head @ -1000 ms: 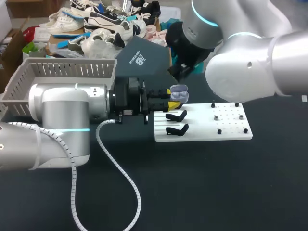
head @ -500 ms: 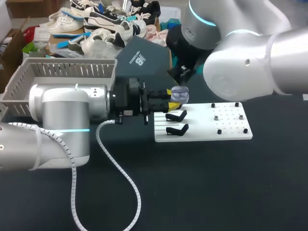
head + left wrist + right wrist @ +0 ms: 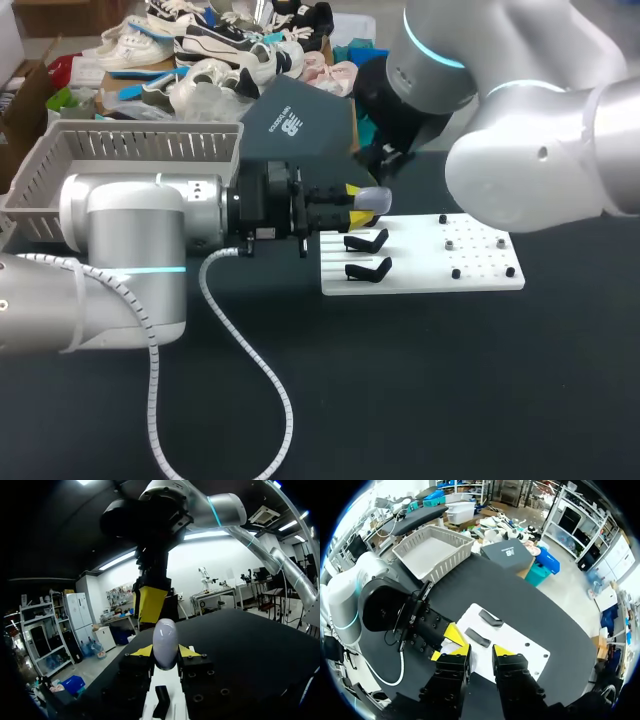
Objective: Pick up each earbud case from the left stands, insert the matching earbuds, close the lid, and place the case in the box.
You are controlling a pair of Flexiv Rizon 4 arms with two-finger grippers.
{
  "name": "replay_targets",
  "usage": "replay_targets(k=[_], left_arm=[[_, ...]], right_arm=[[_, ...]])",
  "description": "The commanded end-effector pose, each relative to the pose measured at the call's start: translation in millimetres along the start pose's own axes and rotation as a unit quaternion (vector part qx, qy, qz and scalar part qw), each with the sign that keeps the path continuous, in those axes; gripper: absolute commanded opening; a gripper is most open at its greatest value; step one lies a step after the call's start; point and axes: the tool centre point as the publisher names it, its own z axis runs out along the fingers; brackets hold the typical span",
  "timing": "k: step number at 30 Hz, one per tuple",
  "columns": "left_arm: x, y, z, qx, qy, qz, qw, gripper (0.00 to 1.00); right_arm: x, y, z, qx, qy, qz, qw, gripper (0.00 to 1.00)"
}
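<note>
At the far left of your tabletop (image 3: pixel 450 400) sits the grey slatted basket (image 3: pixel 140 150), with nothing visible inside it. Your left arm (image 3: pixel 130 230) comes in just in front of it and lies level, pointing toward the middle. Its pincer (image 3: pixel 352 204) is closed on the pale lavender earbud case (image 3: pixel 372 200), one yellow tip on each side. From the left wrist you see the case (image 3: pixel 165 642) as one smooth oval, lid down, standing up between the tips and rising above them.

The case hangs at the far-left corner of the white board (image 3: pixel 420 275), just above it. Right beside it on the board lie three black stands (image 3: pixel 366 240), one behind the other, the farthest partly hidden, and the nearer two are bare. In the right wrist view two of them show ahead of the fingers.

Your right pincer (image 3: pixel 481 651) is parted with only a narrow gap and holds nothing. From the head camera it hovers just behind and above the held case, and the left wrist shows one of its yellow fingertips (image 3: pixel 150 602) hanging over the case, close but apart. Further right, the board carries small black pegs (image 3: pixel 456 273). Your right arm (image 3: pixel 540 150) arches in from the right edge over that end.
</note>
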Motion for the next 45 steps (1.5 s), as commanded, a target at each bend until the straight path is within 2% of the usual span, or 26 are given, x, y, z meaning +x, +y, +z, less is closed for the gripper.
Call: replay_targets(k=[1,5,11,18,23,26,29,33,37,45], left_arm=[[-3.5,10.7,-12,-0.024,-0.004,0.002,1.0,0.0],[-1.8,27.1,-33,-0.056,0.002,0.005,0.998,0.0],[7.1,54.8,-77,-0.113,0.031,0.031,0.993,0.0],[29.2,95.2,-147,-0.211,0.067,0.047,0.974,0.0],[39.7,116.8,-188,-0.253,0.098,0.058,0.961,0.0],[51.5,131.0,-212,-0.286,0.107,0.046,0.951,0.0],[63.1,141.1,-228,-0.306,0.11,0.037,0.945,0.0],[82.7,152.5,-239,-0.315,0.13,0.024,0.94,0.0],[98.4,156.7,-242,-0.31,0.154,0.014,0.938,0.0],[112.0,157.8,-251,-0.307,0.171,-0.001,0.936,0.0]], right_arm=[[15,-8,-11,0.01,-0.025,0.02,0.999,0.25],[25,-24,-12,0.011,-0.033,0.055,0.998,0.25],[43,-40,-6,0.004,-0.032,0.103,0.994,0.26],[66,-49,3,0.0,-0.013,0.155,0.988,0.25],[85,-53,7,0.007,0.014,0.189,0.982,0.25],[93,-53,6,0.022,0.019,0.21,0.977,0.2],[97,-52,4,0.029,0.028,0.222,0.974,0.2],[101,-51,2,0.035,0.035,0.232,0.971,0.21],[102,-50,2,0.036,0.039,0.239,0.97,0.21],[99,-49,4,0.036,0.039,0.243,0.969,0.22]])
